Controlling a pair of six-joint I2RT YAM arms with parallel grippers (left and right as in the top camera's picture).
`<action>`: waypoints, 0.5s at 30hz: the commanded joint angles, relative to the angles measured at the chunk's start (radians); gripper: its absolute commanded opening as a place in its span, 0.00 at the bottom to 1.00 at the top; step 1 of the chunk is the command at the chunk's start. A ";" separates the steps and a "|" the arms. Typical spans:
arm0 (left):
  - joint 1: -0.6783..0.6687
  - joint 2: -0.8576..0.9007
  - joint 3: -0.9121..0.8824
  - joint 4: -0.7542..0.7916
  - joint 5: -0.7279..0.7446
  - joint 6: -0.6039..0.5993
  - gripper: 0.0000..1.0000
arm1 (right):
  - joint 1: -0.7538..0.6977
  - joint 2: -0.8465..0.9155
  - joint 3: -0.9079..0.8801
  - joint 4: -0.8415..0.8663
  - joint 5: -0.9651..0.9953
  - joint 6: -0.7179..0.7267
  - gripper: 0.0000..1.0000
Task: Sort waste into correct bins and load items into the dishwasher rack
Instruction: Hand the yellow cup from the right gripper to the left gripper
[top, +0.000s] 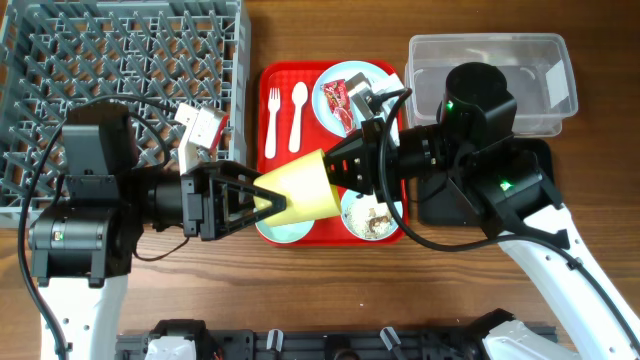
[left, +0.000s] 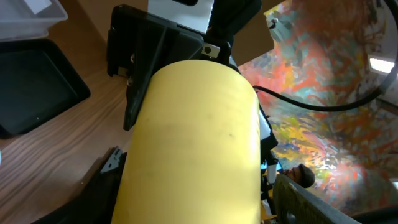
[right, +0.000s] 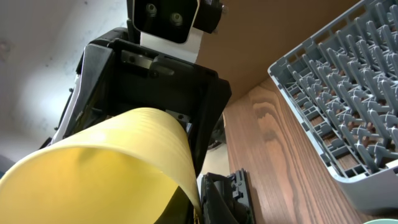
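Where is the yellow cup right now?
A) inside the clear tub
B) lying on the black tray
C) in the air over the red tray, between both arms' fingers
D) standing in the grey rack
C: the yellow cup hangs above the red tray, with the right fingers at one end and the left fingers around the other.
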 joint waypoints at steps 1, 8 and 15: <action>-0.037 -0.011 -0.004 0.004 0.064 0.007 0.75 | 0.003 0.002 0.008 -0.001 0.056 0.002 0.04; -0.043 -0.011 -0.004 0.023 0.061 0.010 0.63 | 0.004 0.002 0.008 -0.001 0.056 0.018 0.04; -0.042 -0.011 -0.004 0.026 0.014 0.009 0.54 | 0.005 0.002 0.008 -0.001 0.056 0.022 0.55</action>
